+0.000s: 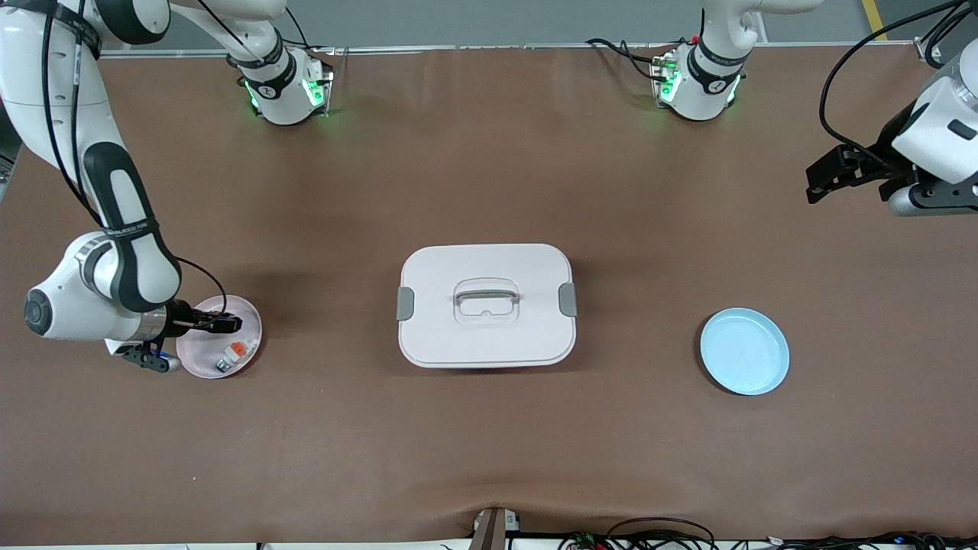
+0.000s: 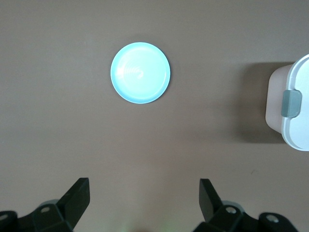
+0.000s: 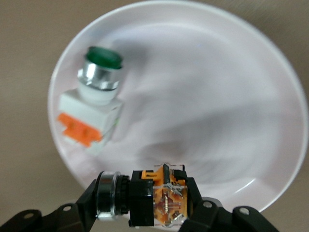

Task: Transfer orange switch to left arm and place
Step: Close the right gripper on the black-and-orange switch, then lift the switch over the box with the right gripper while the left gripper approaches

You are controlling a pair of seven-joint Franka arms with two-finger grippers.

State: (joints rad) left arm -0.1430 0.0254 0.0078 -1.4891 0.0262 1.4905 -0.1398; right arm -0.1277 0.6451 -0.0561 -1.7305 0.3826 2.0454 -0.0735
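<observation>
Right gripper (image 3: 145, 212) low over round pink plate (image 1: 248, 340) at right arm's end of table, fingers clamped on tiny black blocky orange switch (image 3: 154, 195). Beside gripper, on same plate, lies white-bodied push-button with green cap and orange tab (image 3: 91, 108). Left gripper (image 2: 142, 200) waits high over bare brown table (image 1: 489, 443), fingers spread wide, holding nothing; round light-blue plate (image 2: 140, 72) below it. Large white lidded box with grey handle and latches (image 1: 487, 305) mid-table, between plates.
</observation>
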